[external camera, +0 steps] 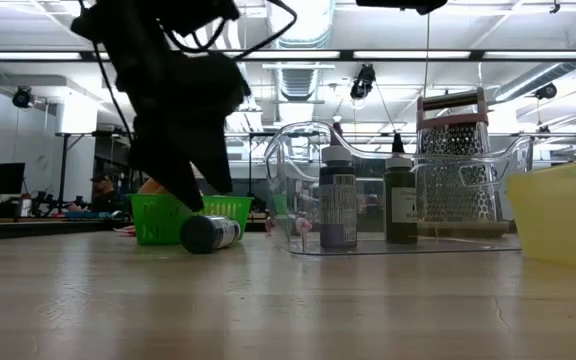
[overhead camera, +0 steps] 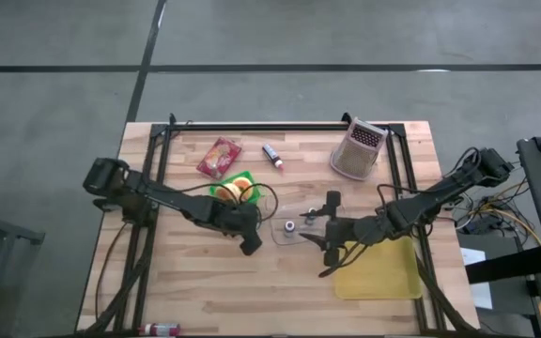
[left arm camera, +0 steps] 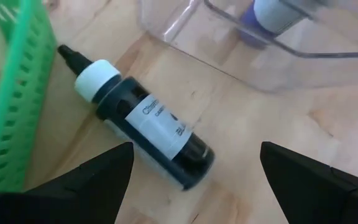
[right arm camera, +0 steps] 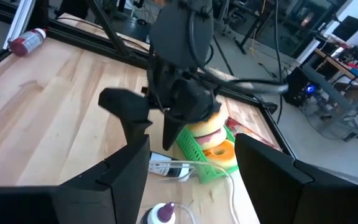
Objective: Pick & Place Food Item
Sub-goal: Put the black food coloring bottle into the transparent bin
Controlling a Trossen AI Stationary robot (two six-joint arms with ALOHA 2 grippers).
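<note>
A green basket holding round yellow and orange food stands on the table left of centre. Beside it, on its side, lies a dark bottle with a white cap, next to the basket's near right corner. My left gripper hangs open just above this bottle, slanting down, one finger on either side without touching it. My right gripper is open near the right end of a clear container, pointing nearly level toward the left arm, with nothing between its fingers. A red food packet lies at the back left.
The clear container holds two upright small bottles. A grater stands at the back right, and a yellow tray sits near the front right. A small bottle lies at the back. A red bottle lies at the front edge.
</note>
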